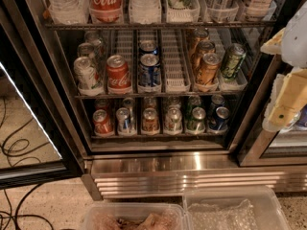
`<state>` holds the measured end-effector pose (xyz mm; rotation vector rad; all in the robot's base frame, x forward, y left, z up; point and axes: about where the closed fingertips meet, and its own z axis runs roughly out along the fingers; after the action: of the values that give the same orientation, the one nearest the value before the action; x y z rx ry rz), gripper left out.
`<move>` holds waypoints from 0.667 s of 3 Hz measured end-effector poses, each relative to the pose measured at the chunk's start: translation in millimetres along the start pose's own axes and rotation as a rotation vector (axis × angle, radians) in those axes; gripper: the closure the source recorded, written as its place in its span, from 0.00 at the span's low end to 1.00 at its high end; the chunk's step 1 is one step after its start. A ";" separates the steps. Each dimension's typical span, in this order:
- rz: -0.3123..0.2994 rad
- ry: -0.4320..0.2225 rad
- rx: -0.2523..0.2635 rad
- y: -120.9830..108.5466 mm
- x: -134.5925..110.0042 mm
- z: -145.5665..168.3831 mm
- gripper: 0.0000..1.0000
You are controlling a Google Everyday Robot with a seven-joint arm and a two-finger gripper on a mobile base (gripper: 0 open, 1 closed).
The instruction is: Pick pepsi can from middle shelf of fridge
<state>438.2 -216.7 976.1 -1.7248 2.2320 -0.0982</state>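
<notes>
The fridge stands open in front of me, with its ribbed steel base below. On the middle shelf, with white slotted can lanes, a dark blue pepsi can stands at the front of the third lane, and a second blue can stands behind it. A red Coca-Cola can stands just to its left, and an empty lane lies to its right. My gripper, cream and white, hangs at the right edge of the view, outside the fridge and well to the right of the pepsi can.
Bronze-gold cans and a green can stand to the right on the middle shelf, and silver cans to the left. Several cans fill the lower shelf. Bottle baskets sit above. The open glass door is at left, cables lie on the floor, and two plastic bins stand below.
</notes>
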 end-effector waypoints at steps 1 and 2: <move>0.000 0.000 0.000 0.0 0.0 0.0 0.00; 0.012 -0.005 0.006 -0.9 0.6 -0.8 0.00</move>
<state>438.7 -217.6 977.0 -1.7070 2.2359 -0.0979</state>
